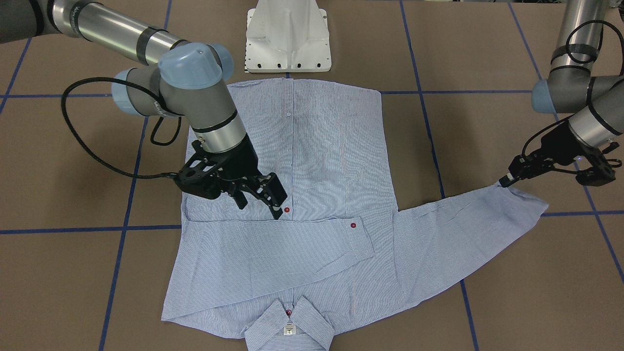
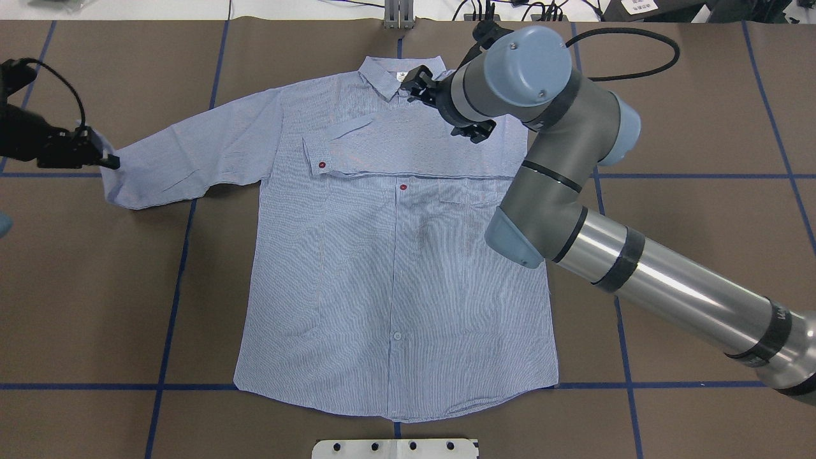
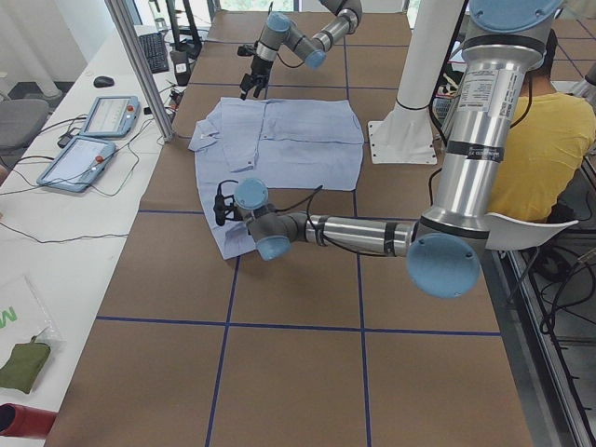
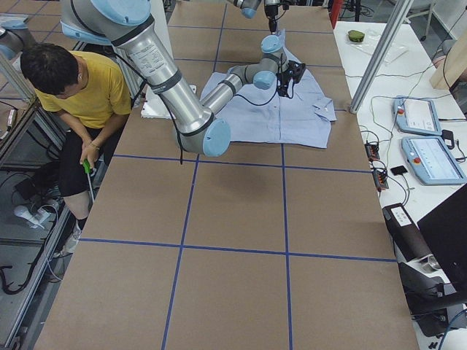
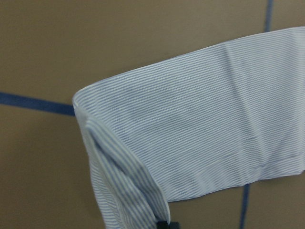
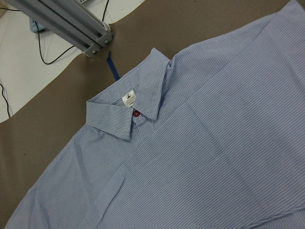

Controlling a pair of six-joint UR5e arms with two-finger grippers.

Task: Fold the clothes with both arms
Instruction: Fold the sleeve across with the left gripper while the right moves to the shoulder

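**Thin grip on a sleeve cuff could spoil the next fold**

Front-facing view: a light blue striped shirt (image 1: 336,161) lies flat, front up, on the brown worktop (image 1: 487,146). One sleeve (image 1: 273,248) is already folded across the chest. The left claw (image 1: 506,182) is clenched on the corner of the outstretched sleeve's cuff (image 1: 524,200). So slim a bite could slip under pull. The right claw (image 1: 258,204) is released, grasping nothing, low over the chest.

Overhead view: nothing pins the body, so dragging the sleeve may shift it.

Left wrist view: the cuff curls upward and may double over.

Right wrist view: the collar (image 6: 133,112) lies smooth.
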